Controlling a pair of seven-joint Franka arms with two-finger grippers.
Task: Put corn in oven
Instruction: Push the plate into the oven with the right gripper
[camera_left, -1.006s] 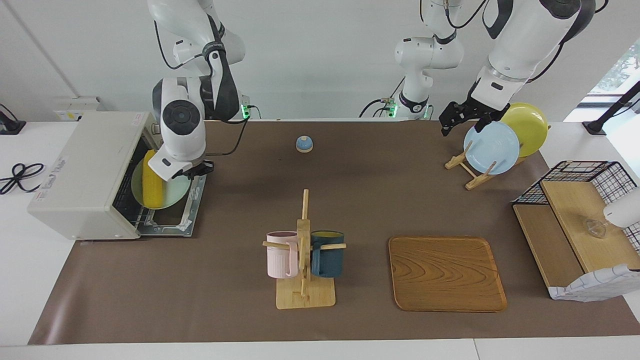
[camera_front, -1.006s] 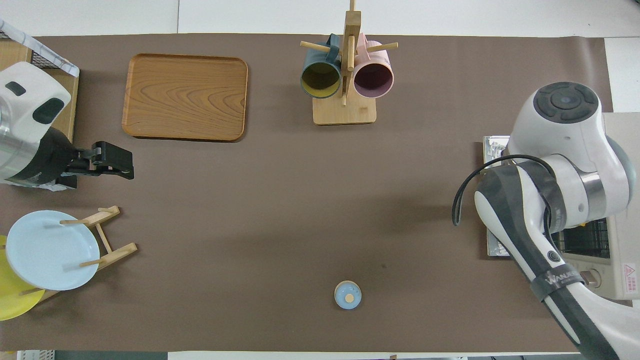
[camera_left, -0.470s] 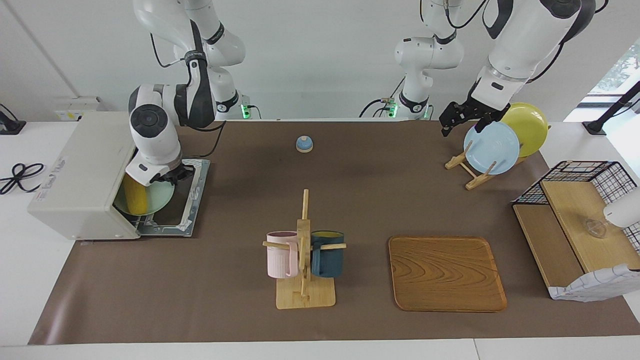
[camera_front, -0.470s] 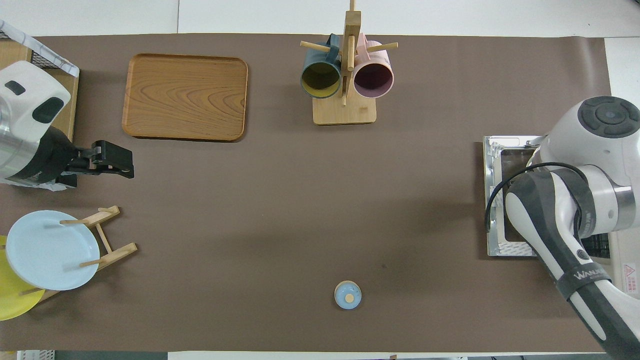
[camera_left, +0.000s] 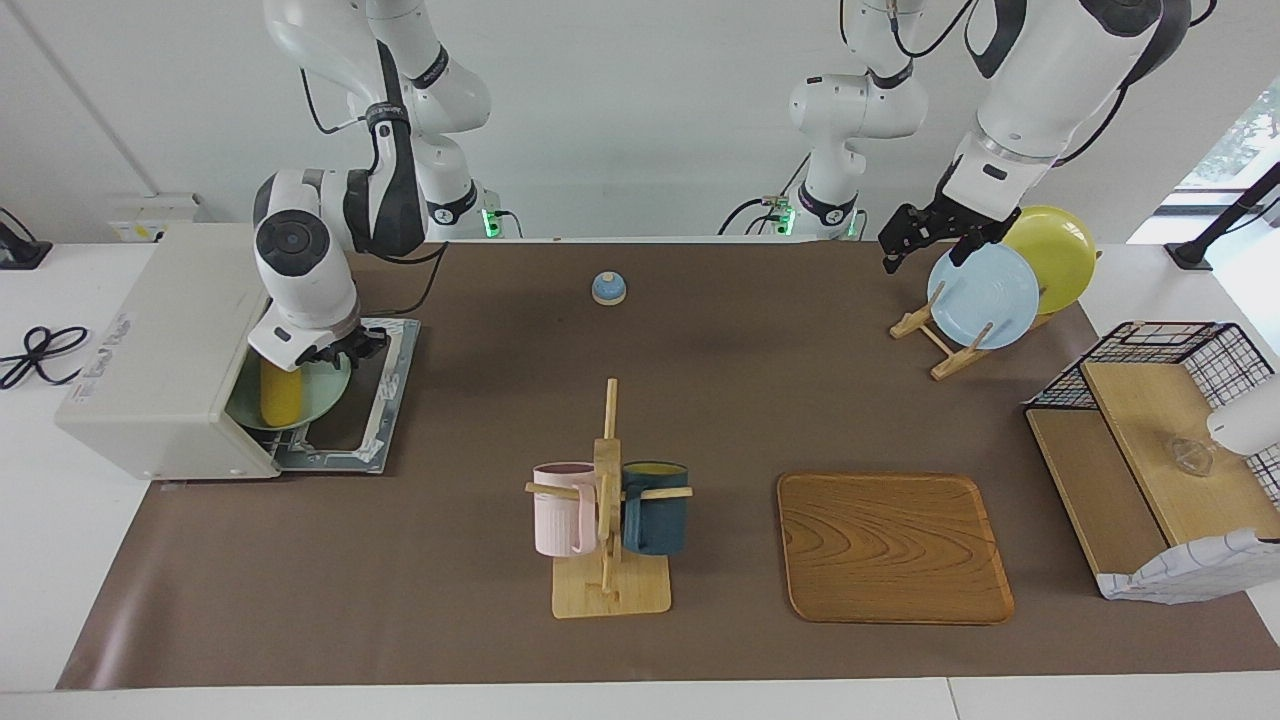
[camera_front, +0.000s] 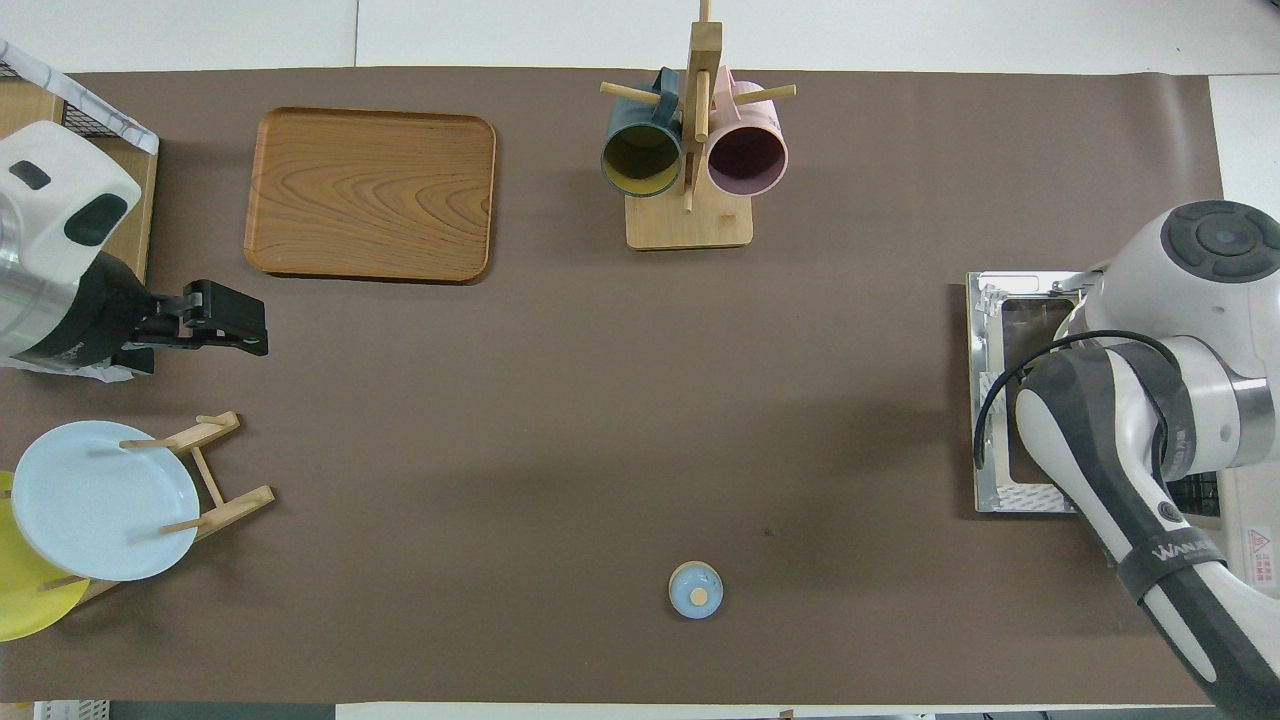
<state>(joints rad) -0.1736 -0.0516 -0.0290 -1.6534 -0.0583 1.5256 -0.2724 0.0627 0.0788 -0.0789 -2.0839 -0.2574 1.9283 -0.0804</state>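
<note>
The off-white oven (camera_left: 160, 340) stands at the right arm's end of the table, its door (camera_left: 375, 395) folded down flat. The yellow corn (camera_left: 280, 394) lies on a pale green plate (camera_left: 322, 392) that rests partly inside the oven's mouth. My right gripper (camera_left: 340, 350) is opening at the plate's rim, just over the open door. In the overhead view the right arm (camera_front: 1180, 380) hides the corn and the plate; only the door (camera_front: 1000, 400) shows. My left gripper (camera_left: 922, 240) waits open and empty in the air over the plate rack; it also shows in the overhead view (camera_front: 225, 320).
A wooden mug rack (camera_left: 608, 520) with a pink and a dark blue mug stands mid-table. A wooden tray (camera_left: 893, 548) lies beside it. A small blue bell (camera_left: 608, 288) sits near the robots. A plate rack (camera_left: 950, 340) holds a blue and a yellow plate. A wire shelf (camera_left: 1150, 450) stands at the left arm's end.
My right gripper has carried the plate with the corn from over the open door into the oven's mouth, and has hardly moved in the last half second. The left arm has not moved.
</note>
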